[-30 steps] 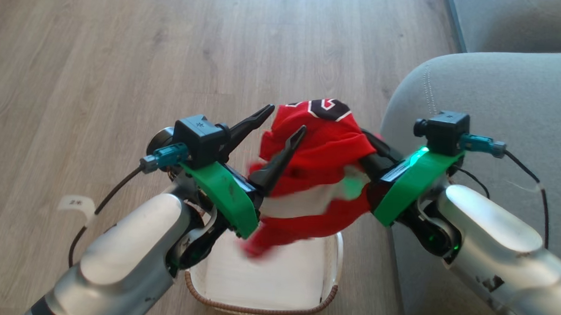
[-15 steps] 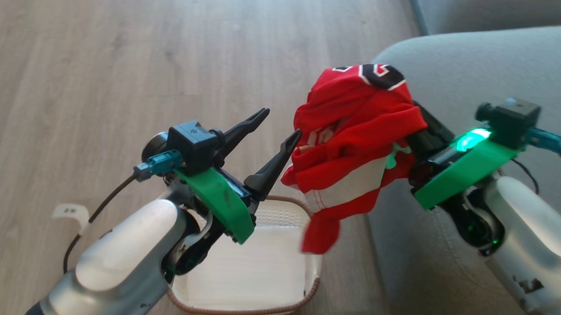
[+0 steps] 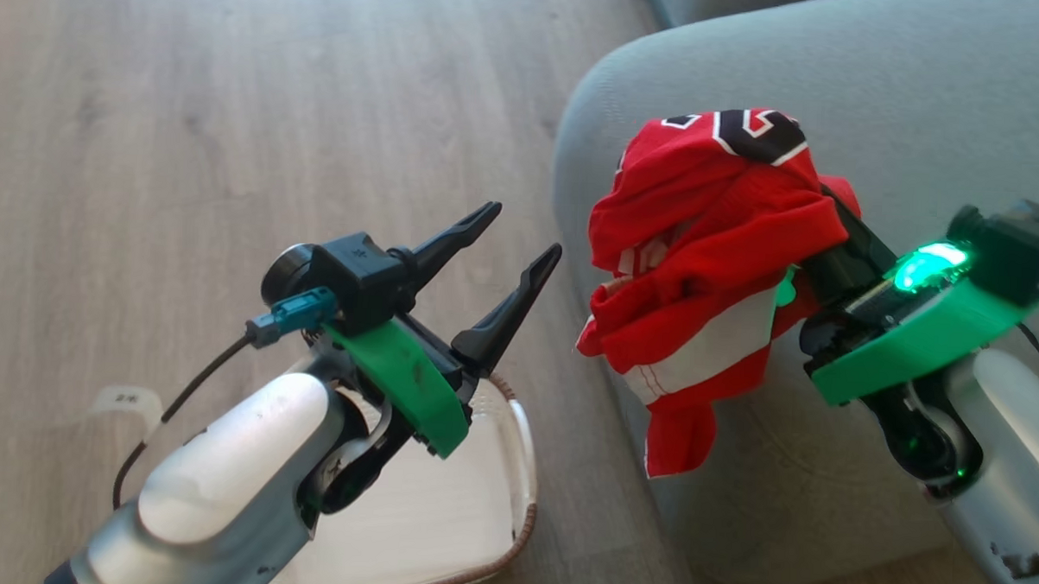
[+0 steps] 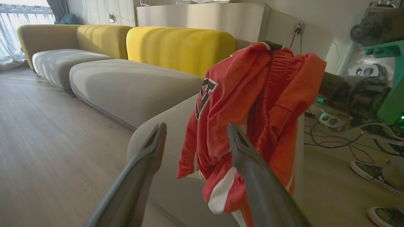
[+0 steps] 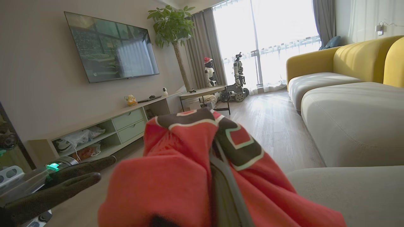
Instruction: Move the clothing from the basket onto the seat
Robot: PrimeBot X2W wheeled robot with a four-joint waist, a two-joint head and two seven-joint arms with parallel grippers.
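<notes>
- Gripping the clothing (image 3: 711,264) is the R gripper (image 5: 221,176): fingers pinched nearly together, w/ red cloth bunched over & around them. One dark finger shows thru the folds in the R wrist view.
- Clothing hangs at the seat's (image 3: 881,71) rounded front corner, up over its edge. Black-&-white emblem sits on top, white band lower down, and one red tail dangles along the seat's front face. Can't tell if the cloth touches the seat.
- L gripper (image 3: 524,230): jaws wide apart, nothing btwn them. It's off the seat on the floor side, fingers pointing toward the seat & the clothing; near the cloth but apart from it.
- Basket (image 3: 524,465): on the floor (image 3: 189,99) near the seat's front and lower than the clothing. L forearm (image 3: 219,480) covers much of it; pale inner wall & brown woven rim show on the seat side.
- Seat itself: grey-green fabric w/ rounded edges. A pale stitch line runs along its edge in the L wrist view.
- Beyond the seat in the L wrist view: another grey cushion (image 4: 126,85), then a yellow backrest (image 4: 180,47).
- Shoes (image 4: 372,171) lie on the floor on the seat's far side from the L gripper.
- R arm's green bracket & lit green lamp sit over the seat top, behind the clothing.
</notes>
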